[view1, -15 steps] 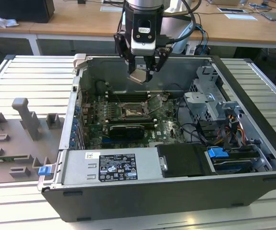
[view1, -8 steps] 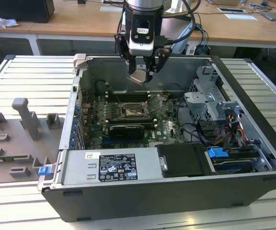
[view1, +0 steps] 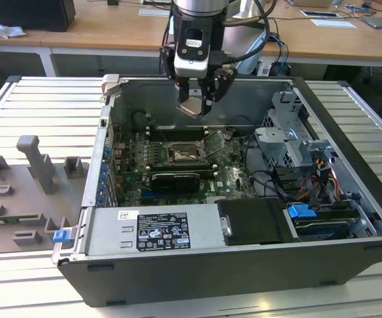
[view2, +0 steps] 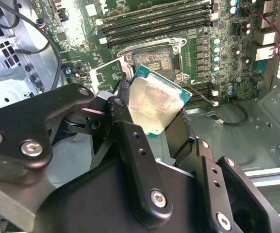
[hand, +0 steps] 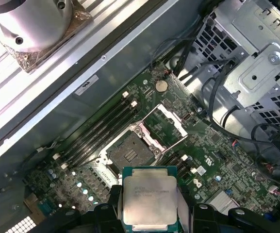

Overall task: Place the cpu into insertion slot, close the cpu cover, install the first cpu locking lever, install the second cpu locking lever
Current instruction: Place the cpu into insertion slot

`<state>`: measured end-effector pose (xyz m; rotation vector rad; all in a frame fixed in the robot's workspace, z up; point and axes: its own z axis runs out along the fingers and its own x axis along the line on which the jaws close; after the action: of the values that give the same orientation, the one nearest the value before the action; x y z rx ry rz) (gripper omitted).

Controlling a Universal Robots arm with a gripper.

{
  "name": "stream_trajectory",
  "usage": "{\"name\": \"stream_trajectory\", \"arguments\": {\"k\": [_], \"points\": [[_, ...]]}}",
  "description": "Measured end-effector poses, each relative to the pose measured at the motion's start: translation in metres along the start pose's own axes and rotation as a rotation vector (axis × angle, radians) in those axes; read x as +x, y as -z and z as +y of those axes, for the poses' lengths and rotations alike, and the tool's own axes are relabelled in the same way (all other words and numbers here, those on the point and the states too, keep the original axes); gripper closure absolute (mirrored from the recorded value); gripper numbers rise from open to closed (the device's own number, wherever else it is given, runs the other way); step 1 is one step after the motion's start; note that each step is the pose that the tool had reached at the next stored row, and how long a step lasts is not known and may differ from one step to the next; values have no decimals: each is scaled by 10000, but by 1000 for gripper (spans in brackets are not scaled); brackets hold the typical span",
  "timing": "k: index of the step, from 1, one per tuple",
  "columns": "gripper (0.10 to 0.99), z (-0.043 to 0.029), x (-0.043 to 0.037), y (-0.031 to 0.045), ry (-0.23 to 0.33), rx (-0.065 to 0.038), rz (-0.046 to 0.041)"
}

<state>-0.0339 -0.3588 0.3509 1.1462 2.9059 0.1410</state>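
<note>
My gripper [view1: 196, 105] hangs over the open computer case, shut on the cpu [view1: 194, 106], a flat square chip with a pale metal top. In both wrist views the cpu [view2: 154, 103] [hand: 149, 198] sits clamped between the black fingers [view2: 126, 116] by two opposite edges. The insertion slot [view1: 182, 154] [view2: 154, 60] [hand: 128, 154] lies bare on the green board, below the chip and apart from it. The cpu cover [hand: 165, 124] [view2: 105, 74] is swung open beside the slot. A thin locking lever [view2: 201, 97] sticks out near the slot.
Long memory slots [hand: 101, 127] run beside the socket. A black card [view1: 175, 180] lies across the board towards the power supply [view1: 154, 232]. A metal drive cage [view1: 286, 136] with cables fills the exterior view's right. Grey fixtures [view1: 35, 165] stand on the table outside the case [view1: 349, 165].
</note>
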Motion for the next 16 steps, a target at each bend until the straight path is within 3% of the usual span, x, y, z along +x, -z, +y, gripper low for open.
{"name": "stream_trajectory", "arguments": {"k": [5, 13, 16], "points": [[549, -1, 0, -10, -811, -18, -72], [549, -3, -1, -30, -2866, -56, -256], [549, -5, -1, -57, -3395, -66, -304]]}}
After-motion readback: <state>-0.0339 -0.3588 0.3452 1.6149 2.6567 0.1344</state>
